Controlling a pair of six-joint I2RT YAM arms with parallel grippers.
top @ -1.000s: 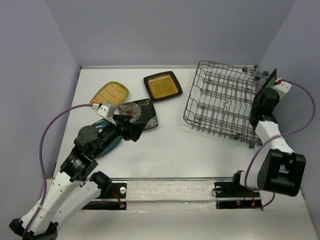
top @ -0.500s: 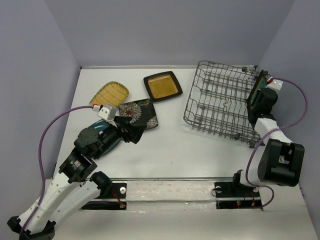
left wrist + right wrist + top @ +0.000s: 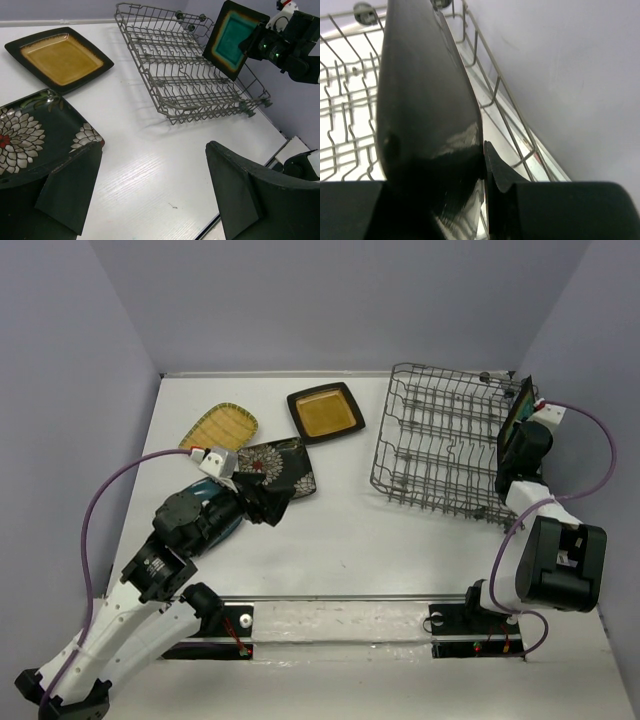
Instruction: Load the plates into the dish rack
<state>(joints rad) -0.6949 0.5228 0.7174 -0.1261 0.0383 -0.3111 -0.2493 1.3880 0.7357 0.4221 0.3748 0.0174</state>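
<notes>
The teal plate [image 3: 231, 36] is being gripped by its near edge in the right gripper [image 3: 252, 44], whose 2 fingers are being pressed onto the plate's faces. The plate is being held upright with a slight tilt at the far right corner of the rack [image 3: 440, 440], its teal face being turned left towards the tines. Whether the plate is touching the wires cannot be told. The rack is being shown on the right of the table [image 3: 340, 530], with no plate standing between its tines. The left gripper [image 3: 150, 195] is being held wide open and is grasping nothing; it is being hung high over the left near part of the table, just beside the near right corner of the floral plate [image 3: 285, 468]. The dark teal plate [image 3: 226, 528] is being largely hidden under the left arm, near of the floral plate. The amber plate [image 3: 325, 413] is being left flat at the far middle, just touching or nearly touching the floral plate's far corner. The yellow plate [image 3: 220, 428] is lying at the far left, beside the floral plate. These 4 plates are lying well apart from the rack.
</notes>
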